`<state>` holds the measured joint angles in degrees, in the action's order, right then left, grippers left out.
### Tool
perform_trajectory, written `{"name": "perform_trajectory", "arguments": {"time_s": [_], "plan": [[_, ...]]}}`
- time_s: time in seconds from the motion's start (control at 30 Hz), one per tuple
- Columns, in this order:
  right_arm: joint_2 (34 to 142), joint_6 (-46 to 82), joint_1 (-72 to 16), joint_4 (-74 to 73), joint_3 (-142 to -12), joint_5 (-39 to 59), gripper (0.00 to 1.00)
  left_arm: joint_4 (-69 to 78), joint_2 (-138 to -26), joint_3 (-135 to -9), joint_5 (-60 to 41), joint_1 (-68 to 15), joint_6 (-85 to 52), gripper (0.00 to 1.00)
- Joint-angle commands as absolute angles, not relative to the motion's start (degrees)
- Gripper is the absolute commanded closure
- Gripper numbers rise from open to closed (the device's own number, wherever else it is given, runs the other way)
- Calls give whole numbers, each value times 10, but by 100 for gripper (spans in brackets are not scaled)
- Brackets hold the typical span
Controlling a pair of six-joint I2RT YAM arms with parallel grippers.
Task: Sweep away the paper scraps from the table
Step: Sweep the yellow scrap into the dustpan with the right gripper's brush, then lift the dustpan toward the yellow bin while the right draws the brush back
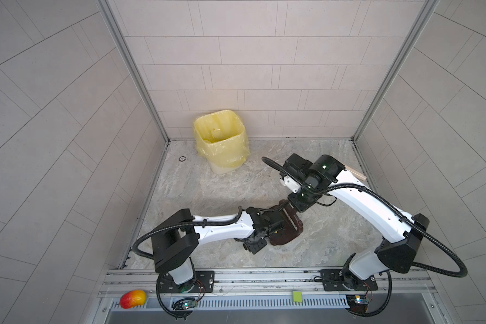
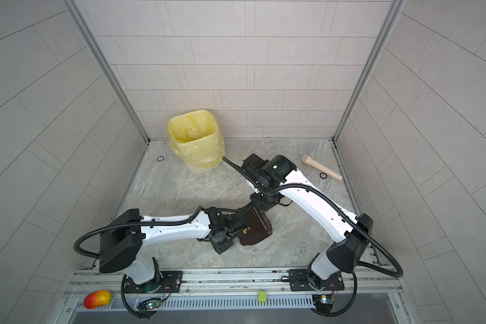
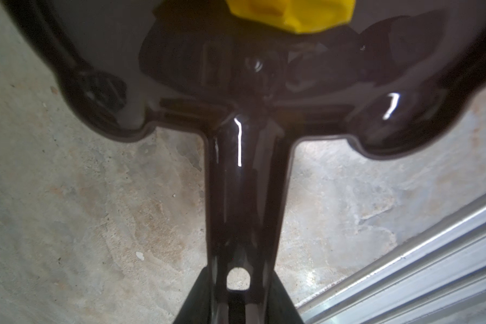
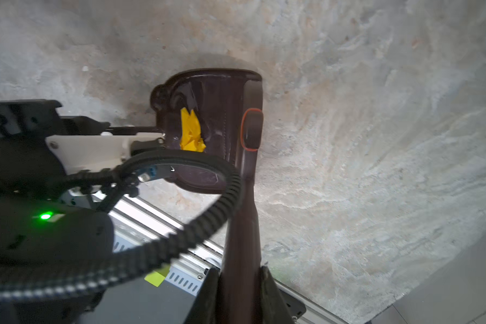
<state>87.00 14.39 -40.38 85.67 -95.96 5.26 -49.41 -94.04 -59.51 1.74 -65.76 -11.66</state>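
Scraps [image 4: 191,131] are looking feather-light, probably crumpled; I'm brushing, not pinching. Left gripper [image 3: 239,303] is clamping the pan [image 4: 222,92], right gripper [image 4: 239,297] the brush [image 4: 242,238].

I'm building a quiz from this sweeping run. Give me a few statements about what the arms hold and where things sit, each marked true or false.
1. A yellow paper scrap lies in the dustpan. True.
2. The right gripper is open and empty. False: it is shut on the brush handle.
3. The left gripper grips the dustpan's handle. True.
4. The bin stands at the front right corner of the table. False: it stands at the back, left of the middle, by the wall.
5. The mango toy lies in the dustpan. False: it lies on the front rail.
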Motion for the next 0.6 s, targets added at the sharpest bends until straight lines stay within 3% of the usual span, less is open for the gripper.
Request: {"name": "perform_trajectory", "arguments": {"time_s": [0.0,0.57], "plan": [[835,131,-392,881,-973,20,100,-486,-913,-582,27,-657,-130,100],[743,111,-251,849,-935,44,100,-534,-806,-607,105,-652,-140,100]]}}
